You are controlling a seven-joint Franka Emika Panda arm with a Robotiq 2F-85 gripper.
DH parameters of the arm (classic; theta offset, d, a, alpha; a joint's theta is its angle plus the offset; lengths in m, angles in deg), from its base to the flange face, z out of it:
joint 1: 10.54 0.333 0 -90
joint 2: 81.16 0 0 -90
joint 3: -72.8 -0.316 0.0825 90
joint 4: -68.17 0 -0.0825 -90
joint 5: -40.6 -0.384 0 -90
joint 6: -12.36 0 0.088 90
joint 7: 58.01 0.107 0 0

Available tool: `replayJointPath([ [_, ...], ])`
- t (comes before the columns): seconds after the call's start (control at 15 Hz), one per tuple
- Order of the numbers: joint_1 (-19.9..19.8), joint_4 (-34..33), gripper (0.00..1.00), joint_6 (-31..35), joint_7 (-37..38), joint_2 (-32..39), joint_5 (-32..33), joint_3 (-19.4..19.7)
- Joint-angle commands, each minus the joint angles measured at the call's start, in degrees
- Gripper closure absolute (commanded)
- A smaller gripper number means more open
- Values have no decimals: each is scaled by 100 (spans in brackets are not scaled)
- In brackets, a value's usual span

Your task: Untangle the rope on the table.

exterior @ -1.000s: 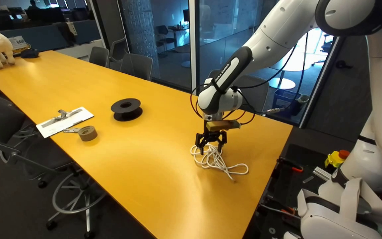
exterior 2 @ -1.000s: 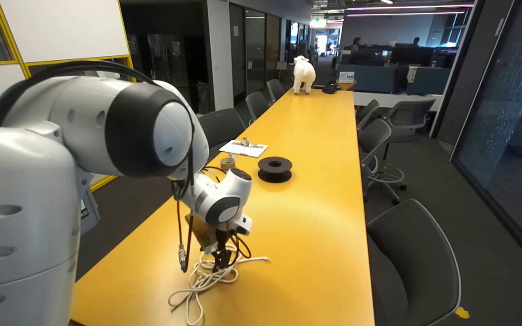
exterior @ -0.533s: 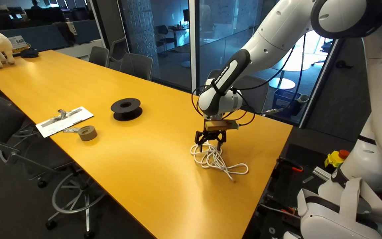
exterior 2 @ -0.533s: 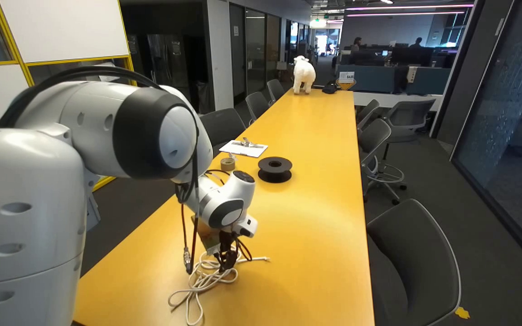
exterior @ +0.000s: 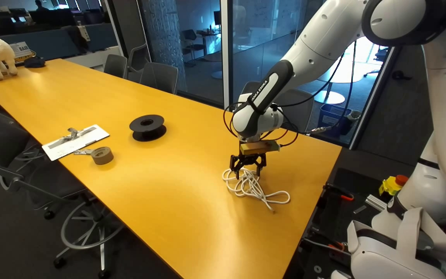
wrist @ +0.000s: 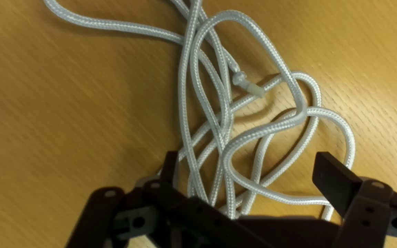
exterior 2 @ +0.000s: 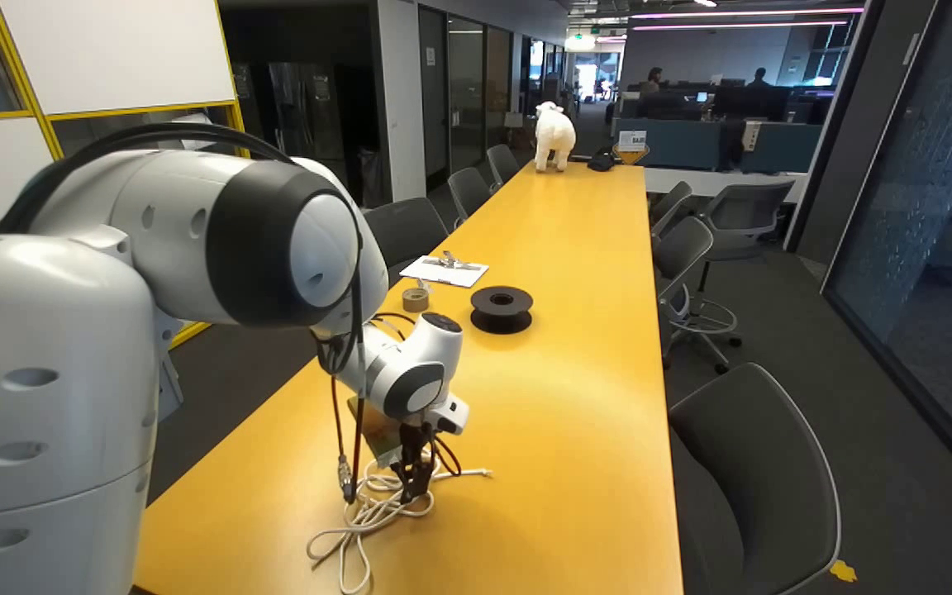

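With jaws wide apart and empty, gently pinch only one loop of the thin white woven rope (wrist: 227, 117) under them.

Rope (wrist: 226, 117): braided cord, slight sheen. Surface (exterior: 192, 193): wood-grained, smooth, glossy. Spool (exterior: 147, 130): smooth, matt, plastic-looking. Pincer (wrist: 248, 168): mostly matt black. Arm (exterior 2: 170, 231): smooth plastic-looking shell, glossy. Toy sheep (exterior 2: 555, 136): woolly plush.
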Motion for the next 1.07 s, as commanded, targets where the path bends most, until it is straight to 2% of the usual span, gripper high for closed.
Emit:
replayJointPath([
  [0.0, 71, -97, 0, -144, 150, 13, 116, 74],
  [0.07, 62, -89, 0, -127, 152, 8, 83, 65],
  [0.13, 51, -93, 25, -157, 112, 6, 97, 59],
  [0.2, 39, -108, 26, -209, 71, 17, 107, 51],
  [0.8, -110, -199, 96, -514, -171, -69, 43, 49],
  [1.0, -113, -391, 100, -507, -31, -102, 190, 209],
])
